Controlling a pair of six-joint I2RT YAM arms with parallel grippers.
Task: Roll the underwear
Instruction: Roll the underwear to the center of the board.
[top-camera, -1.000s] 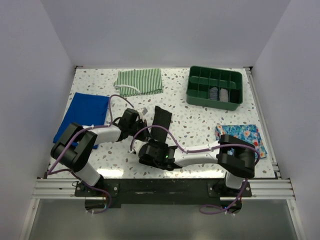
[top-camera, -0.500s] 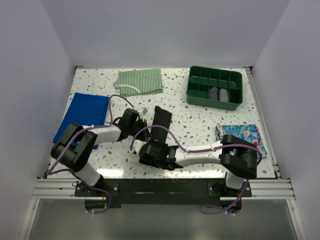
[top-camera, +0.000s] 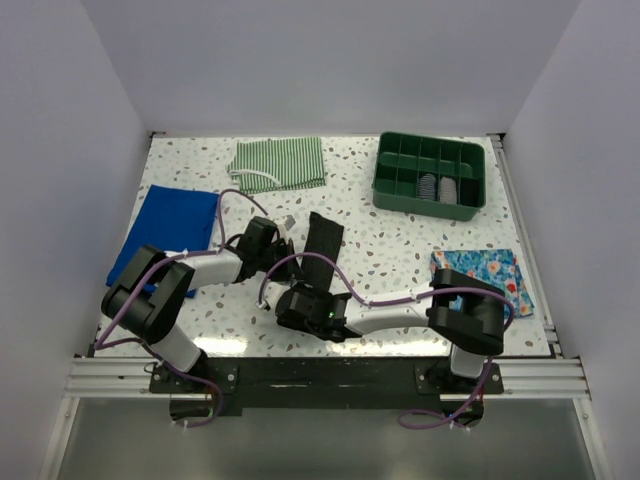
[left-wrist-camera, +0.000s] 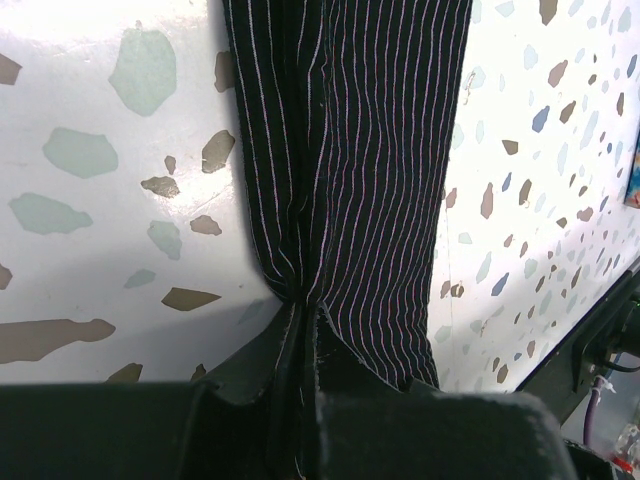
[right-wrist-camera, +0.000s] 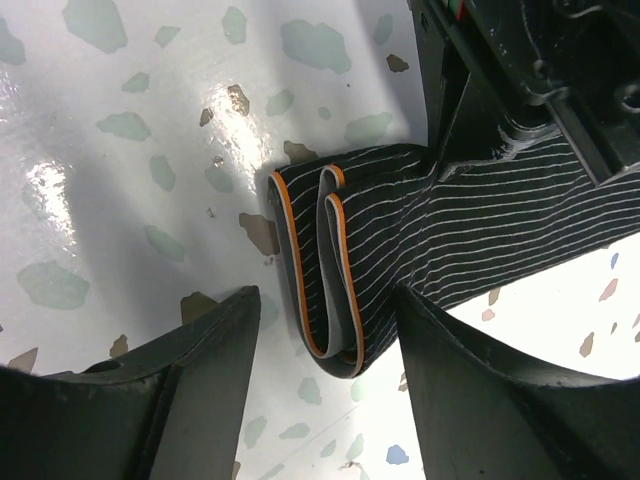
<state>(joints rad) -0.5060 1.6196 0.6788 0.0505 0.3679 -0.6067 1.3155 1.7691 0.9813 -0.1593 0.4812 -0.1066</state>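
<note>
The underwear (top-camera: 324, 236) lies on the bench (top-camera: 400, 255) as a long narrow strip, well to the near-left of the green tray (top-camera: 424, 210), with its far end pointing roughly toward the tray's left side.

The left pincer (left-wrist-camera: 300, 365) is pressed together on one long edge of the strip, on the side away from the tray. The cloth puckers into it in fine gathers. This grip most likely anchors the strip so it stays straight and does not slide while the other end is turned over.

The right pincer (right-wrist-camera: 322, 320) stands spread at the end farthest from the tray, one finger on each side of the cloth and neither squeezing it. It seems placed to catch that end and start winding toward the tray.

From overhead the garment reads as plain black, and both pincers are largely hidden under their own arms. The wrist cameras add what that view lacks:
- **Fabric:** thin pale pinstripes run along it.
- **Near end:** an orange-trimmed waistband (right-wrist-camera: 297, 262) is doubled into a couple of loose loops, so the roll looks barely begun.
- **Left arm:** the right wrist view shows its dark body bearing on the strip further along.
</note>
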